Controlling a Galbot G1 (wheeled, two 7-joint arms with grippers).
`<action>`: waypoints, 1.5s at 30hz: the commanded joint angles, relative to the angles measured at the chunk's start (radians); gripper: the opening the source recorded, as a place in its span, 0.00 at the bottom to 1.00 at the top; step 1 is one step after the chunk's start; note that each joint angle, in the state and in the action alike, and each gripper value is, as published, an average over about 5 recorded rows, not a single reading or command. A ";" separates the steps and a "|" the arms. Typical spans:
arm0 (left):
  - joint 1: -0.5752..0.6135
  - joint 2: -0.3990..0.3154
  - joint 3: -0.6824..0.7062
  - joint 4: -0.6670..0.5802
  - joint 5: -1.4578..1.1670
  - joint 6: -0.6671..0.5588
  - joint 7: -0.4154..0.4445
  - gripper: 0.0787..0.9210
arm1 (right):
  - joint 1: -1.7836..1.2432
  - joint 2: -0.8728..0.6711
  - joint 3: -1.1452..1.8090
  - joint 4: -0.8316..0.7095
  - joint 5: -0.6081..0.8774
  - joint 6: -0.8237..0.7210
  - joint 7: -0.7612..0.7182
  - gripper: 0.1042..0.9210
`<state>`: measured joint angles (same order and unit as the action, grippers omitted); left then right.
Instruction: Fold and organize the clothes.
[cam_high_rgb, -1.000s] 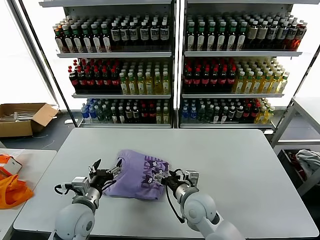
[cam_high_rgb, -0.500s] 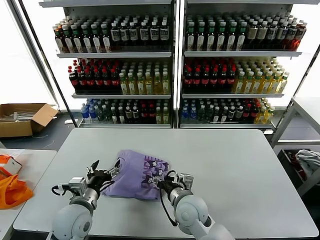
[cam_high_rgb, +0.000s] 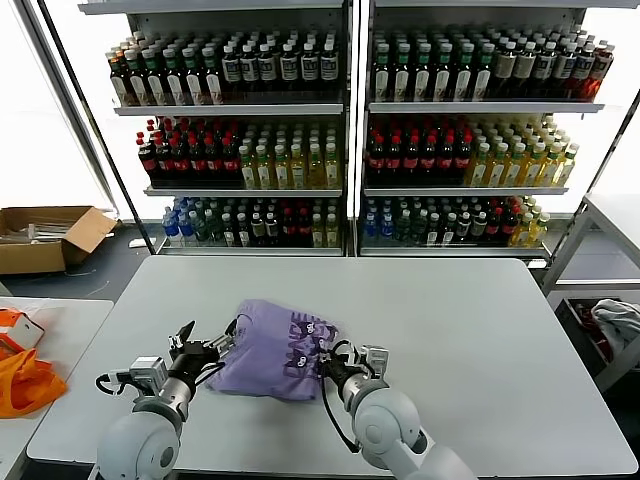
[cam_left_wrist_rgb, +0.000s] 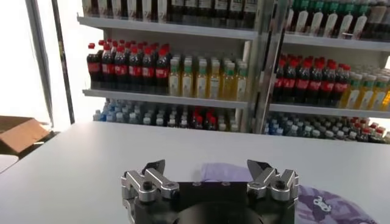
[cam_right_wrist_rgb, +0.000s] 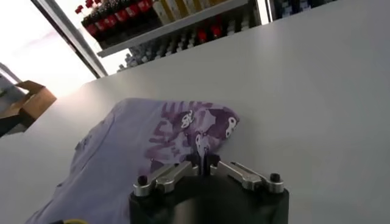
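A lavender T-shirt (cam_high_rgb: 268, 352) with a dark purple print lies bunched on the grey table (cam_high_rgb: 480, 330), a little left of its centre. My right gripper (cam_high_rgb: 326, 362) is at the shirt's near right edge, shut on a fold of the printed cloth (cam_right_wrist_rgb: 183, 125); in the right wrist view the fingertips of the right gripper (cam_right_wrist_rgb: 203, 159) meet with cloth pinched between them. My left gripper (cam_high_rgb: 207, 349) stands open just left of the shirt, apart from it. In the left wrist view the left gripper (cam_left_wrist_rgb: 207, 164) has its fingers wide, with the shirt (cam_left_wrist_rgb: 226, 172) lying beyond them.
An orange bag (cam_high_rgb: 20, 385) lies on a side table at the left. A cardboard box (cam_high_rgb: 45, 235) sits on the floor behind it. Bottle shelves (cam_high_rgb: 350, 150) stand behind the table. A grey-white cloth bundle (cam_high_rgb: 615, 325) rests at the far right.
My right gripper has shut on the shirt's near right edge, and the cloth there has bunched up slightly. The left gripper drifted a little to the left, still open.
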<state>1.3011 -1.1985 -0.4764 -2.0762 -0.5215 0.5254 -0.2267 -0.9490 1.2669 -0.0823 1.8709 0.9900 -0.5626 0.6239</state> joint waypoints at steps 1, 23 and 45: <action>0.002 -0.008 0.002 -0.011 -0.006 0.002 0.000 0.88 | 0.005 -0.180 0.065 0.028 -0.015 -0.016 -0.045 0.04; 0.022 -0.034 0.012 -0.030 0.004 -0.001 0.004 0.88 | -0.028 -0.414 0.231 0.047 -0.606 0.030 -0.484 0.36; 0.054 -0.053 0.030 -0.024 0.041 -0.016 0.025 0.88 | -0.267 -0.128 0.220 0.201 -0.127 0.000 -0.115 0.88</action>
<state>1.3519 -1.2500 -0.4491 -2.1021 -0.4861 0.5104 -0.2046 -1.1456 1.0620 0.1225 2.0316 0.6852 -0.5609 0.3834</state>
